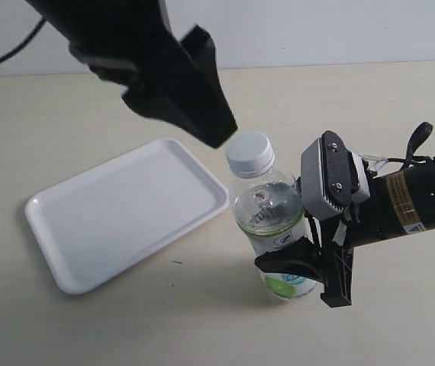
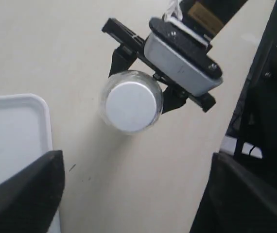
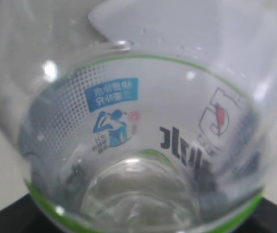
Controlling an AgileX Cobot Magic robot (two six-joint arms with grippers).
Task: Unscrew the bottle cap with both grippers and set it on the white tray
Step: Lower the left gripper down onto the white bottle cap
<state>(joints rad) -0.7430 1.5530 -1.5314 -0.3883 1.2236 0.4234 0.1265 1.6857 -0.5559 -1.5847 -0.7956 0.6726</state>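
The clear bottle (image 1: 275, 229) stands upright on the table just right of the white tray (image 1: 118, 213). Its white cap (image 1: 249, 154) sits on the neck. My right gripper (image 1: 309, 271), with the grey-white block (image 1: 328, 179), is shut on the bottle's lower labelled body. The right wrist view is filled by the bottle's label (image 3: 143, 126), with black fingers (image 3: 7, 221) at the corners. My left gripper (image 1: 214, 126) hangs just above and left of the cap, not touching it. From its wrist camera the cap (image 2: 130, 106) shows from above, beyond the wide-open fingers (image 2: 26, 194).
The tray (image 2: 12, 131) lies empty on the beige table (image 1: 164, 320), its near corner close to the bottle. A black cable (image 1: 4, 53) runs at the back left. The right arm's yellow-labelled body (image 1: 408, 202) reaches in from the right.
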